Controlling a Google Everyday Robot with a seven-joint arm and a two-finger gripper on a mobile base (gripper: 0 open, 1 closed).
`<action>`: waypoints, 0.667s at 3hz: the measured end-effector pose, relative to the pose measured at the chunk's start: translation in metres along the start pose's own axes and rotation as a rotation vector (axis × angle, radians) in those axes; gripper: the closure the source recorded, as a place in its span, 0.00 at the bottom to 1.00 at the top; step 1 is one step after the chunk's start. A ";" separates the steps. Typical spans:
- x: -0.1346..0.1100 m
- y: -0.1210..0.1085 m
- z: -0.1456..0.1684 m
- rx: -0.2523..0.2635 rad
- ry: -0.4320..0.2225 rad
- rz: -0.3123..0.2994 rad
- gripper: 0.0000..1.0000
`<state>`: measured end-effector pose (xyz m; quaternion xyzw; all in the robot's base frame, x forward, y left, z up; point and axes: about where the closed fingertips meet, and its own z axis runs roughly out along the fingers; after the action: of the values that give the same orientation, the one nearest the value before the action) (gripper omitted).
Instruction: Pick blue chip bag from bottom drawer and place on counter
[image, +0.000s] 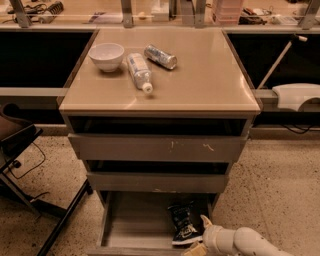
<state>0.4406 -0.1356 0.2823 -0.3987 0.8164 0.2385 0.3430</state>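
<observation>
- The counter (200, 85) caps the cabinet. Its right half and front are bare. A white bowl (106, 55), a clear bottle (139, 71) lying on its side and a silver can (160, 56) are grouped at the rear left, so the bag can likely be set down on the bare part without disturbing them.
- The bottom drawer (135, 225) is pulled out further than the two drawers above, which exposes its floor for access from above and in front.
- The gripper (202, 234) enters from the lower right, low over the drawer's front right corner. It is open.
- The blue chip bag (184, 225) stands crumpled at the right side of the drawer floor, just left of the gripper and apparently touching it. It has not yet been lifted.
</observation>
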 end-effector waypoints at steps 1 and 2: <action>-0.001 -0.019 0.004 0.052 -0.010 0.028 0.00; 0.006 -0.063 0.014 0.184 0.010 0.099 0.00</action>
<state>0.4942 -0.1646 0.2619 -0.3259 0.8551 0.1771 0.3621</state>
